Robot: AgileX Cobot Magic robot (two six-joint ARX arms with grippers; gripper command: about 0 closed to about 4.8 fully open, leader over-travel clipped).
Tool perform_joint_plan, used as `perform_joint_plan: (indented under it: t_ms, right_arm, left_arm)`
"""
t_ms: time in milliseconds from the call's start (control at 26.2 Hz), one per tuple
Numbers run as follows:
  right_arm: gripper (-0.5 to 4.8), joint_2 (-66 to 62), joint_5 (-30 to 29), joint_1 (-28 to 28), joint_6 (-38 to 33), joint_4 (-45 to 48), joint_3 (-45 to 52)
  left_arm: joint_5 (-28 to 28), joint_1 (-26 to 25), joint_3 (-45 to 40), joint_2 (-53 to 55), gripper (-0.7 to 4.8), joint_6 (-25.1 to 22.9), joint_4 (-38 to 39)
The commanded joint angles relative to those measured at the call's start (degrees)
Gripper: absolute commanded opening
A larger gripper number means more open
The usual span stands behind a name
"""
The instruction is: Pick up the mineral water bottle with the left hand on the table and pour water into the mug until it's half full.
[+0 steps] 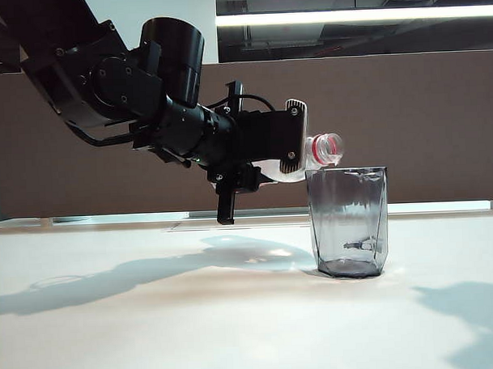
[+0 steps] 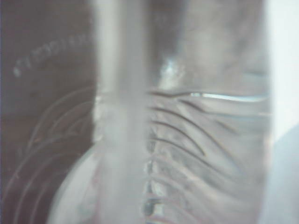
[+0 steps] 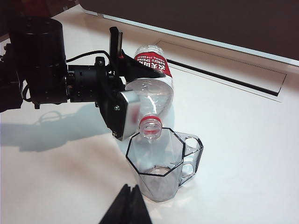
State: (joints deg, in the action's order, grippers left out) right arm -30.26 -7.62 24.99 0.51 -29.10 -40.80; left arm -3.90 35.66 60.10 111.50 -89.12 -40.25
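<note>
Left gripper holds the tipped bottle over the mug; right gripper, jaws together, is held away from the mug.

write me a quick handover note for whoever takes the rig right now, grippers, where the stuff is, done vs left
Left gripper: shut on the mineral water bottle, held tipped with its open mouth over the mug's rim.
Right gripper: fingertips together, empty, hanging above the table away from the mug.
Mug: upright on the table, it does have a handle; little or no water inside.
Done: bottle picked up, tilted over the mug.
Left: pour until half full.
</note>
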Motion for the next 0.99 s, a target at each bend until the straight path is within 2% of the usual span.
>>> perform_joint_plan:
  t_ms: [38, 343, 992]
  right_arm:
    - [-0.08, 0.17, -0.22, -0.04, 0.15, 0.59, -0.42]
    - [-0.08, 0.17, -0.22, -0.04, 0.15, 0.59, -0.42]
    - [-0.08, 0.17, -0.22, -0.04, 0.15, 0.59, -0.42]
  left_arm:
    - [-0.24, 0.13, 0.61, -0.61, 1.34, -1.49, -3.56]
    - [-0.24, 0.13, 0.63, -0.61, 1.34, -4.00, -3.58]
    - [-0.24, 0.11, 1.27, -0.61, 1.34, -5.22, -3.67]
